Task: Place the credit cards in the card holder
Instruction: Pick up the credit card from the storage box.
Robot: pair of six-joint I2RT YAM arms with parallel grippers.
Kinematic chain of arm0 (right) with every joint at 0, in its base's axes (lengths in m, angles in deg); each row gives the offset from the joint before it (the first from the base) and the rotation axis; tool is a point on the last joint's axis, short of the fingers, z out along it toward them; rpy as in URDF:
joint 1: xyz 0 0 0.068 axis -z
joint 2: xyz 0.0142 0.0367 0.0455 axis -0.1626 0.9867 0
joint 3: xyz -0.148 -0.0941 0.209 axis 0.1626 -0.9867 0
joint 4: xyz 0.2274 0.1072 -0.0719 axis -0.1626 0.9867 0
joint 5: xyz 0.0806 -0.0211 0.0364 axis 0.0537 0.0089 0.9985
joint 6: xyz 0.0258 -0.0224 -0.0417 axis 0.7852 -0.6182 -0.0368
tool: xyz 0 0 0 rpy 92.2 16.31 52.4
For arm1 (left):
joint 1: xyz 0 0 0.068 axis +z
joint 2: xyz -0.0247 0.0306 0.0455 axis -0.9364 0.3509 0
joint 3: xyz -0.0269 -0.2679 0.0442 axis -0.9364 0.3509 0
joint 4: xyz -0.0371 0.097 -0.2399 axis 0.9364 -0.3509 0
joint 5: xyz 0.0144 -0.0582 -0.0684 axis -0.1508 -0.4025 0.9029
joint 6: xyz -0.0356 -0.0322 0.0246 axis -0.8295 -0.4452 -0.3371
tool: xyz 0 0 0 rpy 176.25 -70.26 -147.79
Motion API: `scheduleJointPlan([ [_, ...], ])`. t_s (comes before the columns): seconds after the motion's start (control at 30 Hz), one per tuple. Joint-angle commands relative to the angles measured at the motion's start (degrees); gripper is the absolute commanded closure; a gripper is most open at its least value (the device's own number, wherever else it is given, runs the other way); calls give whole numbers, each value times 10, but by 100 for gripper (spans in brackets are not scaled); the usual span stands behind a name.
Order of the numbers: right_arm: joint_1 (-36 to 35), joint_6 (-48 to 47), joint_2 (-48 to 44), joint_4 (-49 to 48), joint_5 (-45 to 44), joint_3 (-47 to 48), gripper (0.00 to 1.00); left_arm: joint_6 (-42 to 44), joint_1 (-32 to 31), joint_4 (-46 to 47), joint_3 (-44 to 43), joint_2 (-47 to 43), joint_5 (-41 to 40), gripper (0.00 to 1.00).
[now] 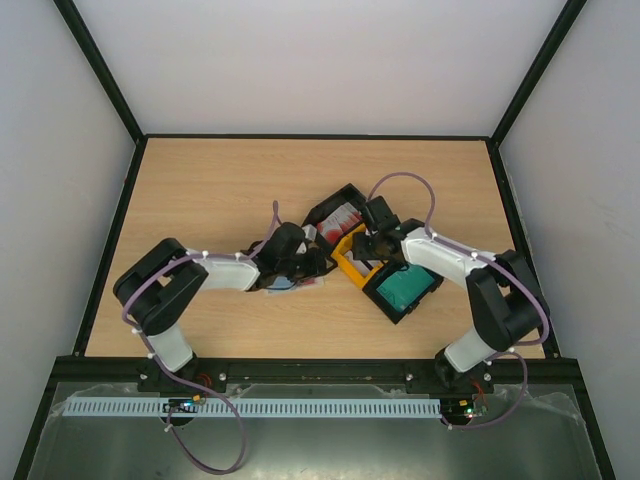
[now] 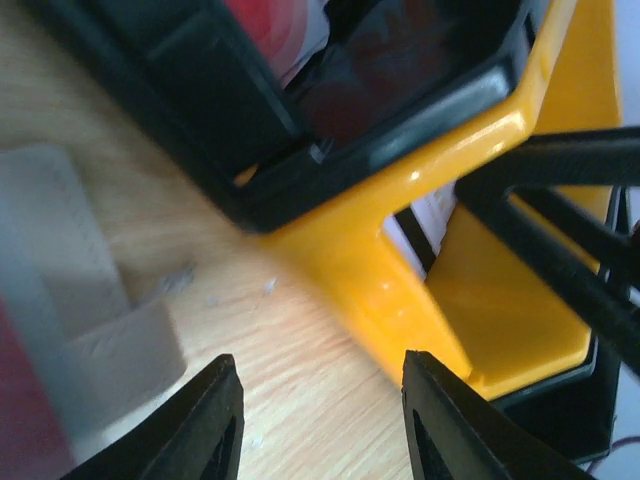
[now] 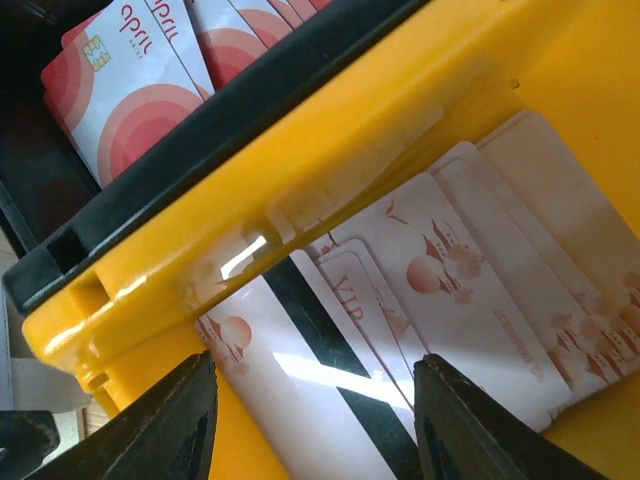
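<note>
My right gripper [image 1: 368,245] [image 3: 315,365] is open and empty, low over the yellow middle compartment of the tray [image 1: 347,268]. Several whitish credit cards [image 3: 460,290] lie fanned there, one with a dark stripe [image 3: 330,390] between my fingers. Red-and-white cards [image 1: 342,217] [image 3: 130,80] sit in the far black compartment, teal cards [image 1: 403,287] in the near one. My left gripper [image 1: 312,262] [image 2: 318,365] is open and empty over bare wood beside the tray's yellow corner [image 2: 400,270]. The beige card holder [image 2: 100,340] [image 1: 285,285] lies just left of it, blurred, mostly hidden under the left wrist.
The black-and-yellow tray lies diagonally at the table's middle, between the two arms. A red blur [image 2: 20,420] shows at the card holder's near edge. Black rails [image 1: 110,240] edge the wooden table on both sides.
</note>
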Motion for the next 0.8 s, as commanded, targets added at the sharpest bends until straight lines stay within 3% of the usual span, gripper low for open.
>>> scheduleJointPlan([
  [0.0,1,-13,24,27,-6,36,48,12,-3,-3,-48,32,2,55],
  [0.5,0,13,124,-16,21,114,53,47,19,-73,-100,53,-50,60],
  [0.77,0,-49,180,16,56,190,51,35,32,-85,-101,49,-69,60],
])
